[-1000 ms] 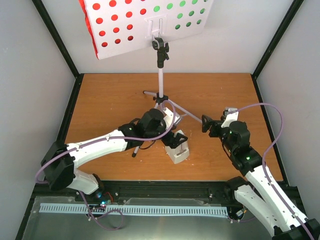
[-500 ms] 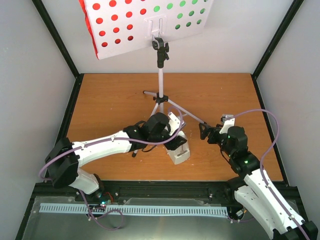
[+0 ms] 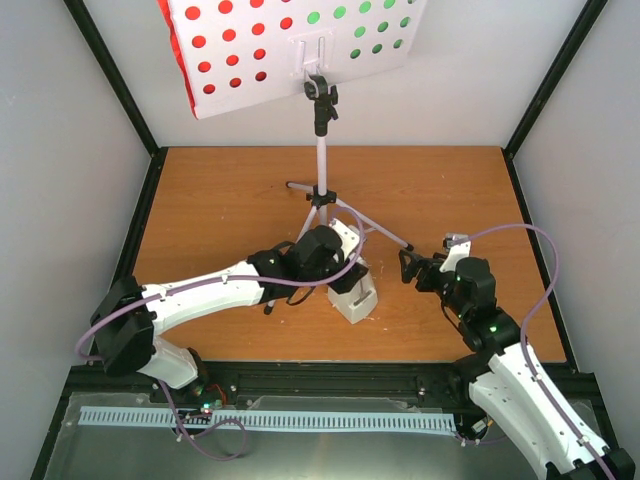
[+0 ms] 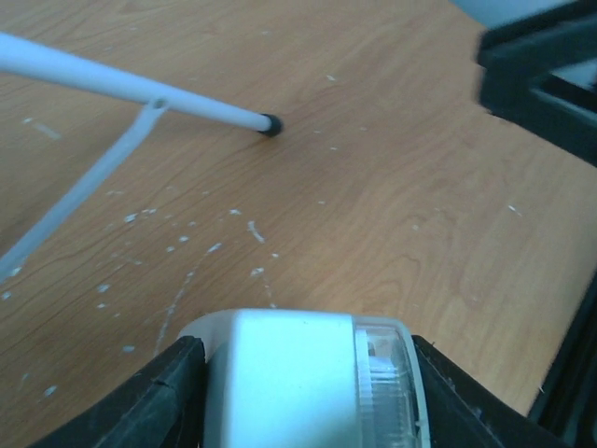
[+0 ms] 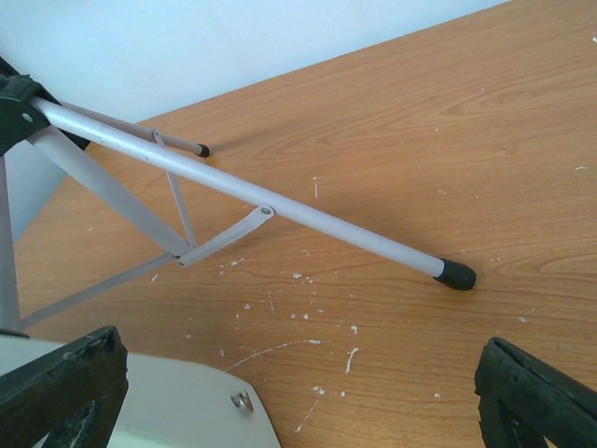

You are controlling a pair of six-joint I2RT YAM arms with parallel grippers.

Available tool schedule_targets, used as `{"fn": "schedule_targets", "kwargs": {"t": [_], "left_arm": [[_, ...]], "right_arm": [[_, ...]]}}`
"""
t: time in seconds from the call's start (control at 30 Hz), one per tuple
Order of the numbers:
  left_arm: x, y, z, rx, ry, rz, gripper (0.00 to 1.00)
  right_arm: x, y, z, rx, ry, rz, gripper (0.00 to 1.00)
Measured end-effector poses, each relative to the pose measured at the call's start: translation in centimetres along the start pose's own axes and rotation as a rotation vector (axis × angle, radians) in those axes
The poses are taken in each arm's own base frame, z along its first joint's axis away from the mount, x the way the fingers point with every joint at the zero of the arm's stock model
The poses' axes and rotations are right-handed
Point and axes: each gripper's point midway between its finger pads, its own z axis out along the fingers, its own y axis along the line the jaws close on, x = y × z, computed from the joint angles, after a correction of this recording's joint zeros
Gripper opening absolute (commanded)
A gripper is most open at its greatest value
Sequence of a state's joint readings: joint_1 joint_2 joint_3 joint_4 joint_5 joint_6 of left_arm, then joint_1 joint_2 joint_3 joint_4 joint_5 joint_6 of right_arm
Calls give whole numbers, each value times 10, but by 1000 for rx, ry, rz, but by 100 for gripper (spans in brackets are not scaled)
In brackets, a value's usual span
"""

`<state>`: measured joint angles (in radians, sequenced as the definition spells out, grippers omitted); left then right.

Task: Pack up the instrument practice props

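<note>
Wooden worktop (image 3: 200, 200) in a white-walled cell, with the metronome near its middle.
The white metronome (image 4: 289, 373) stands just in front of the music stand (image 3: 320, 150), the left end effector (image 3: 349, 272) clamped on its sides. The right end effector (image 3: 408, 266), fingers wide apart, is beside a tripod leg's foot (image 5: 454, 273). A red sheet (image 3: 199, 42) and a green sheet (image 3: 339, 13) show through the stand's holes.

table (image 5: 522, 121): wood-grain, matt, flecked with white specks. tripod legs (image 5: 336, 226): smooth silver metal, black matt foot caps (image 5: 455, 273). metronome (image 4: 284, 373): smooth white plastic, clear glossy cover (image 4: 387, 378).
</note>
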<state>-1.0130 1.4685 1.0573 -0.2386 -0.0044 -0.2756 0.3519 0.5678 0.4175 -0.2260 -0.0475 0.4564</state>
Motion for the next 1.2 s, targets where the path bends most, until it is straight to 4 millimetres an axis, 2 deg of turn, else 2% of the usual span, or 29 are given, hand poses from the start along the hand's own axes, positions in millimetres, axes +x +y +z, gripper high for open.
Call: {"fn": "schedule_targets", "kwargs": {"t": [0.1,0.17,0.2,0.3,0.53,0.7,0.8,1.0,1.1,1.2], "left_arm": [[-2,11,-2,-64,-5,-67,61],[-1,13,-2,-80,-2,-100,71],[1,13,-2,-76,6,-113,77],[4,7,-1,-41,22,-149,84],[11,-15,-3,103,23,-176,95],[25,-18,-6,133,46,-179,98],[30,-17,-6,137,50,-181,99],[40,-9,-6,157,53,-198,99],[48,-4,-5,153,66,-208,99],[49,-4,-4,160,70,-209,98]], "right_arm": [[-2,1,-3,-3,-13,-1,100],[-3,1,-5,-6,-20,0,100],[-2,1,-5,-7,-20,1,100],[4,-2,-4,-4,-10,9,100],[18,-6,1,7,45,45,100],[30,-2,5,-20,107,97,98],[51,0,11,-60,169,146,92],[112,-10,17,-71,351,252,81],[127,-11,18,-78,401,279,75],[132,-7,21,-99,432,294,69]]}}
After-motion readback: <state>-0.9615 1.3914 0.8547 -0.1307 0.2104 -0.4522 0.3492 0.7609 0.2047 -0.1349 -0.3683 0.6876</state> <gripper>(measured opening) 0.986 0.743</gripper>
